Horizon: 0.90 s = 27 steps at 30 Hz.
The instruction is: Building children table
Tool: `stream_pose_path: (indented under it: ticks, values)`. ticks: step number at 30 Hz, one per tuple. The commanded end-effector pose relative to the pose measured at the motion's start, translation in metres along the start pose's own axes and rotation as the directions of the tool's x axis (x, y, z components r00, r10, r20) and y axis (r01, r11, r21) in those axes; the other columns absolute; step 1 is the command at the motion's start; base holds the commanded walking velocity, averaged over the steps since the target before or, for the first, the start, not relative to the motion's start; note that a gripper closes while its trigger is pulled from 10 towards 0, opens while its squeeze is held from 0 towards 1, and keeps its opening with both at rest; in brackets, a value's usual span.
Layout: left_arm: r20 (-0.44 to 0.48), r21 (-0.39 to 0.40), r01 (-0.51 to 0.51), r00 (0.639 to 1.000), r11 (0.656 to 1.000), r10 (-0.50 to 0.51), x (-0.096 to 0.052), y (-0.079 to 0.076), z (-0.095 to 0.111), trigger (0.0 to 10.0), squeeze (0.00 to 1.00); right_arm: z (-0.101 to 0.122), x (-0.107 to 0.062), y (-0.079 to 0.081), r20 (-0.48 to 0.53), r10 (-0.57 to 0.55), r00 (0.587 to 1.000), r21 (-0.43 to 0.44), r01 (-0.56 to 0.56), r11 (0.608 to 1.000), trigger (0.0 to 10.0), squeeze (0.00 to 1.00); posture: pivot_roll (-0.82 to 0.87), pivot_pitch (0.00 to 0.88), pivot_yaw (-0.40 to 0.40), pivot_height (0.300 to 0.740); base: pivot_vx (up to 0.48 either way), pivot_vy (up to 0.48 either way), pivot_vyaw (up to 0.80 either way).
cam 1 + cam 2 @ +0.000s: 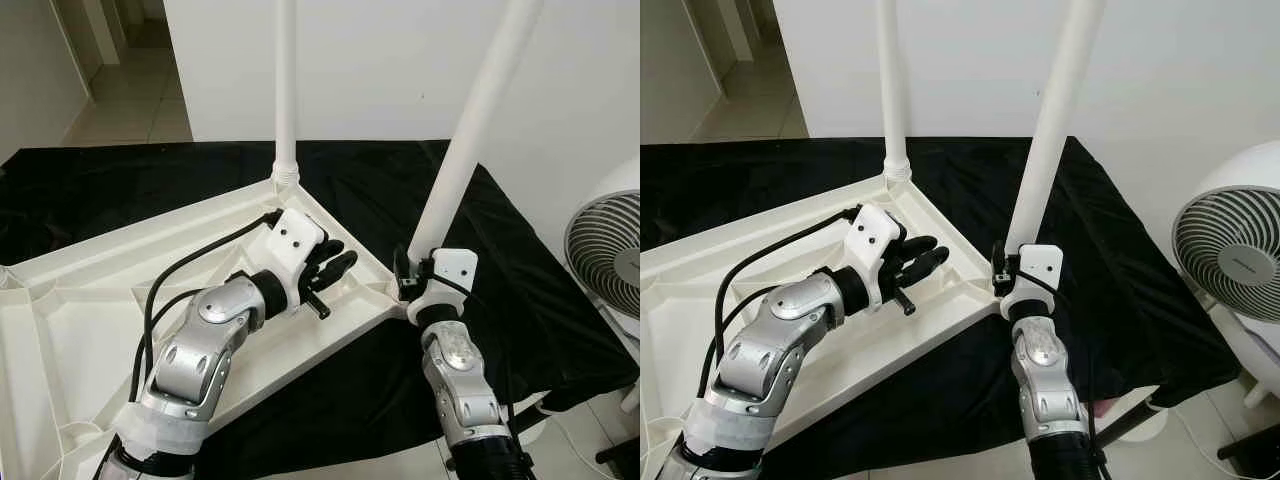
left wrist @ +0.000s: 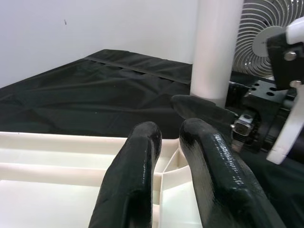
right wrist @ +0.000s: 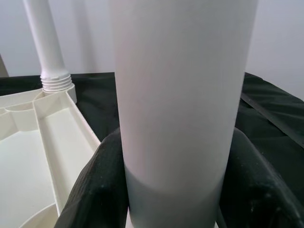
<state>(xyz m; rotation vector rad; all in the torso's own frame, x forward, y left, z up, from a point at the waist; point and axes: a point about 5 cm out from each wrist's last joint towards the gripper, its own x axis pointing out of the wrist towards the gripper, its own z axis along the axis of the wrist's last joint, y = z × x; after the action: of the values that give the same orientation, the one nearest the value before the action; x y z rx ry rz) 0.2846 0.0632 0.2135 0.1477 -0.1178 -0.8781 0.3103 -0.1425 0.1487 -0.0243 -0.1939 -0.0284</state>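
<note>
A white plastic tabletop (image 1: 90, 300) lies upside down on a black cloth. One white leg (image 1: 286, 90) stands upright in the far corner socket. A second white leg (image 1: 470, 130) rises tilted from the near right corner, and my right gripper (image 1: 412, 272) is shut on its base; in the right wrist view the leg (image 3: 183, 109) sits between both black fingers (image 3: 95, 190). My left gripper (image 1: 338, 268) hovers over the tabletop's right rim, just left of that corner, fingers (image 2: 137, 171) close together with nothing between them.
The black cloth (image 1: 520, 300) covers the work table around the tabletop. A white fan (image 1: 610, 250) stands at the right edge, close to my right arm. A white wall (image 1: 400, 60) is behind, and a doorway to a tiled hall (image 1: 120, 90) opens at the far left.
</note>
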Motion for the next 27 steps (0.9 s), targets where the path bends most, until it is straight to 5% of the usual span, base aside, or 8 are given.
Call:
stream_pose_path:
  ticks: [1,19,27]
  values:
    - [0.012,0.008,-0.064,0.998,0.998,0.064,-0.001,0.003,0.004,10.0,0.0,-0.026,-0.006,-0.005,-0.13,-0.055,0.99,-0.03,0.051,0.998,10.0,0.0,0.05,0.06,-0.009,0.74,0.0,0.0,0.0]
    - [0.016,0.008,-0.063,0.998,0.998,0.063,0.0,0.002,0.005,10.0,0.0,-0.026,0.006,-0.013,-0.132,-0.199,0.971,-0.072,0.191,0.979,10.0,0.0,0.05,0.056,-0.015,0.74,0.0,0.0,0.0]
    - [0.019,0.007,-0.062,0.998,0.998,0.062,0.001,0.001,0.005,10.0,0.0,-0.028,0.01,-0.029,-0.127,-0.355,0.926,-0.133,0.339,0.931,10.0,0.0,0.05,0.05,-0.019,0.74,0.0,0.0,0.0]
